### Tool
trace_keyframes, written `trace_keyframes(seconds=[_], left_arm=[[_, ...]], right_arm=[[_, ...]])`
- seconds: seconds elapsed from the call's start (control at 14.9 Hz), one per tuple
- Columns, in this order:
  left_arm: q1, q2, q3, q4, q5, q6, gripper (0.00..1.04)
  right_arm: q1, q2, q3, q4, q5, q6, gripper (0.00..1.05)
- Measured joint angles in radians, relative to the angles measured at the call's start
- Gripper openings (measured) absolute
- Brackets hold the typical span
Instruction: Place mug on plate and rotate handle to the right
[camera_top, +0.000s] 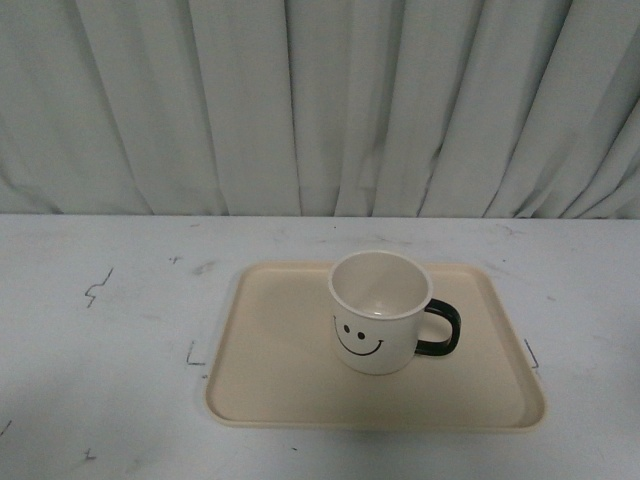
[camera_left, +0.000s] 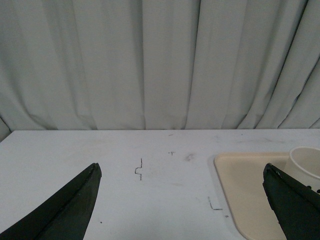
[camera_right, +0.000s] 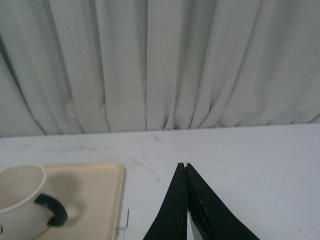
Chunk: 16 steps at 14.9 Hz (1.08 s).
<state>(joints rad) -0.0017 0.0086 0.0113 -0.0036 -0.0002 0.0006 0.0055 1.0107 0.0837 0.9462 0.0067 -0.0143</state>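
The cream mug (camera_top: 379, 310) with its black smiley face stands upright on the beige plate (camera_top: 270, 370) in the front view, and its dark handle (camera_top: 441, 328) points to the right. Neither arm shows in that view. In the left wrist view my left gripper (camera_left: 182, 172) is open and empty over bare table, with the plate (camera_left: 242, 180) and a bit of the mug (camera_left: 305, 160) off to one side. My right gripper (camera_right: 185, 166) is shut on nothing, apart from the mug (camera_right: 20, 195), its handle (camera_right: 52, 209) and the plate (camera_right: 97, 185).
The white table (camera_top: 110, 340) carries small dark tape marks (camera_top: 97, 287) around the plate. A pale pleated curtain (camera_top: 320, 100) hangs behind the table's far edge.
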Motion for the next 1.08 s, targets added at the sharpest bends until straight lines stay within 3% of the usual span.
trace_keyframes(seconds=[0.74,1.08], left_arm=[[0.000,0.000,0.000,0.000,0.000,0.000,0.98],[0.000,0.000,0.000,0.000,0.000,0.000,0.98]], right_arm=[[-0.006,-0.624,-0.072,-0.562,-0.004,0.003,0.02],[-0.006,-0.763,-0.072,-0.695,-0.004,0.003,0.02]])
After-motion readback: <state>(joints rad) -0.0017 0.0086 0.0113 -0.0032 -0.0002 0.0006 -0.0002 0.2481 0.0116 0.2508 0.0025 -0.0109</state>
